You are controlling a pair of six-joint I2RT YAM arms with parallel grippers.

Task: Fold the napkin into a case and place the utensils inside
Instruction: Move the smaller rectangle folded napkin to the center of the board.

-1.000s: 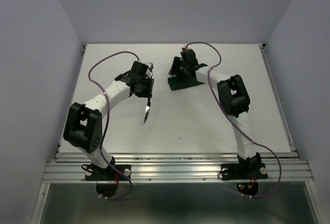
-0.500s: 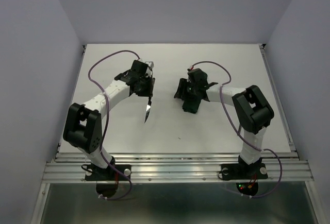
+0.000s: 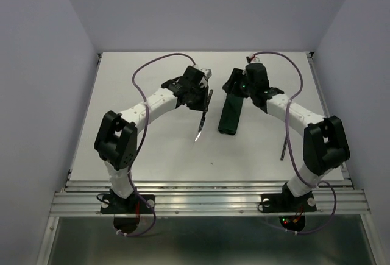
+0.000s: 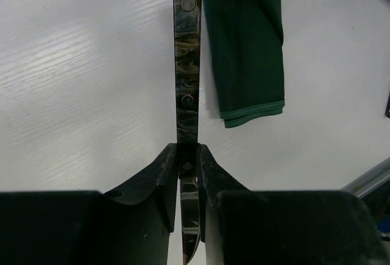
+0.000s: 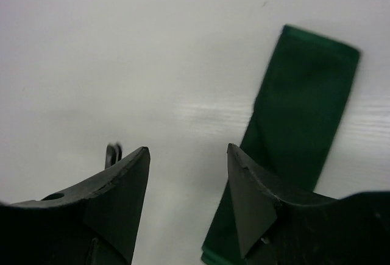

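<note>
While the left end effector (image 4: 187, 152) clamps the slim silver metal knife (image 4: 187, 64) at its dark handle, the long dark green cloth case (image 4: 247, 45) lies beside it, centre of the desk (image 3: 152, 149). Right end effector (image 5: 189, 161): released, empty. Expect stiff, slippery steel; pinch the limp cloth at its hem.

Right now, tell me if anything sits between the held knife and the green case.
Nothing visible does: only bare table separates the knife, shut in the left gripper, from the case beside it. The right gripper, open, hangs over the case's far end and may crowd it.
</note>
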